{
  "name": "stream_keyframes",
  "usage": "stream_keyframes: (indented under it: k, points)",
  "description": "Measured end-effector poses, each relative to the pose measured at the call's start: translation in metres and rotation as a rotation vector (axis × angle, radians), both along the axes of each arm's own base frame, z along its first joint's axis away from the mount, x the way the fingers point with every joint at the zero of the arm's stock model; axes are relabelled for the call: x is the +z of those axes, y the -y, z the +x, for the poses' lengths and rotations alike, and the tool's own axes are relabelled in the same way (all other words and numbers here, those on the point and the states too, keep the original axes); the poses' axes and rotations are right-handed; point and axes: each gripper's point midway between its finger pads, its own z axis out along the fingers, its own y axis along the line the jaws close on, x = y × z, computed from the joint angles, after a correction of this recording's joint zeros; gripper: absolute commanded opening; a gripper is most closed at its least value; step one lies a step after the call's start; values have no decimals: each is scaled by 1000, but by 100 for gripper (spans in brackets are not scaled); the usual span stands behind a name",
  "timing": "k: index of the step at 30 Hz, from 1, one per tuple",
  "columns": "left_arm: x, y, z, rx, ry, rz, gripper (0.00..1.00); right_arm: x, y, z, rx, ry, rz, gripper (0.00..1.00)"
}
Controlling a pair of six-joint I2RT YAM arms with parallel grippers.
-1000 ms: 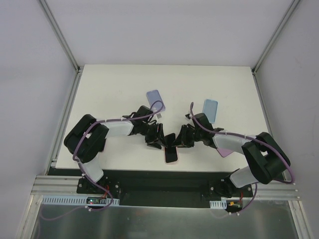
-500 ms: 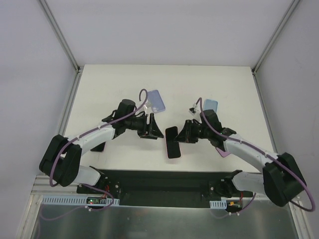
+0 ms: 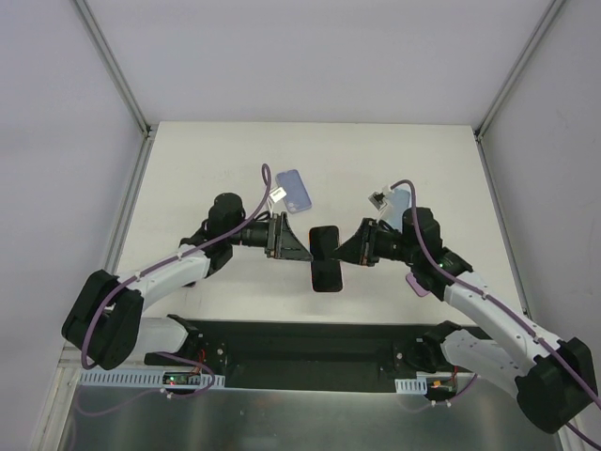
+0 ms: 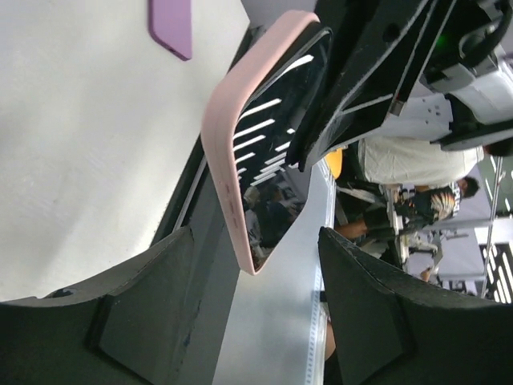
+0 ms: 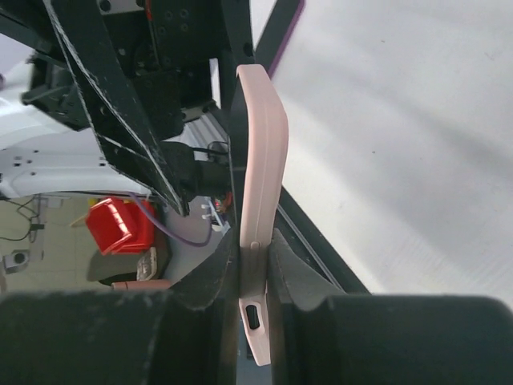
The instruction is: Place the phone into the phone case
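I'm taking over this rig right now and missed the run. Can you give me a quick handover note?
Left gripper: open, facing the phone, not gripping it.
Right gripper: shut on the pink case, holding it on edge, apparently off the table.
Phone: its dark screen sits partly inside the pink case.
Purple case and light blue case: lying flat on the table, unused.
Done: phone looks to be only partly in the case.
Left: probably press the upper end in, then set it down.
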Motion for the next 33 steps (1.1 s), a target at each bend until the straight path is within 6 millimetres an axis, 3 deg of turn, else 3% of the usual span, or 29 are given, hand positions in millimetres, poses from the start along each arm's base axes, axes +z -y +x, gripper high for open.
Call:
stream_keyframes:
  k: [11,15,18,21,22,28,33]
  points:
    - [20,23,-12,-66,15,-104,52,21,-6,-9,30,9,115,4]
    - [29,26,-13,-72,18,-137,23,22,-6,-11,33,1,128,11]
    - [29,26,-14,-70,6,-144,10,29,-7,-14,47,21,150,16]
    - [34,26,-16,-83,17,-162,2,28,-6,-17,54,26,157,20]
    - [35,26,-17,-88,18,-165,0,28,-6,-17,54,26,161,29]
    - [35,27,-17,-101,2,-180,0,23,-3,-22,59,26,165,54]
    - [37,28,-17,-101,-2,-189,0,9,2,-38,94,39,163,59]
